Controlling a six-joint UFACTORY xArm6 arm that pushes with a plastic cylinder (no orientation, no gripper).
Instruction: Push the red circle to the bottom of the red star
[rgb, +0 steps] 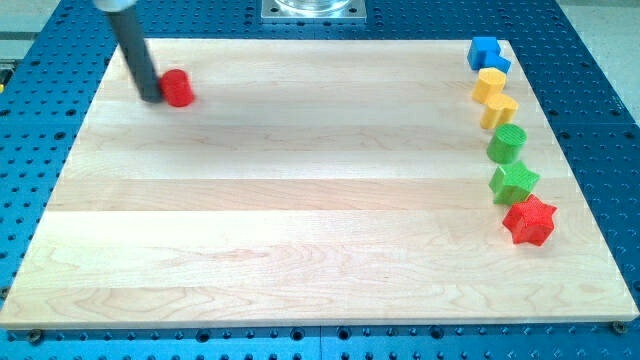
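Observation:
The red circle sits near the view's top left corner of the wooden board. My tip is just left of it, touching or nearly touching its left side. The red star lies far away at the view's right edge, lower down, at the bottom end of a column of blocks.
Along the view's right edge, from top down: two blue blocks, a yellow block, a second yellow block, a green circle, a green star. Blue perforated table surrounds the board.

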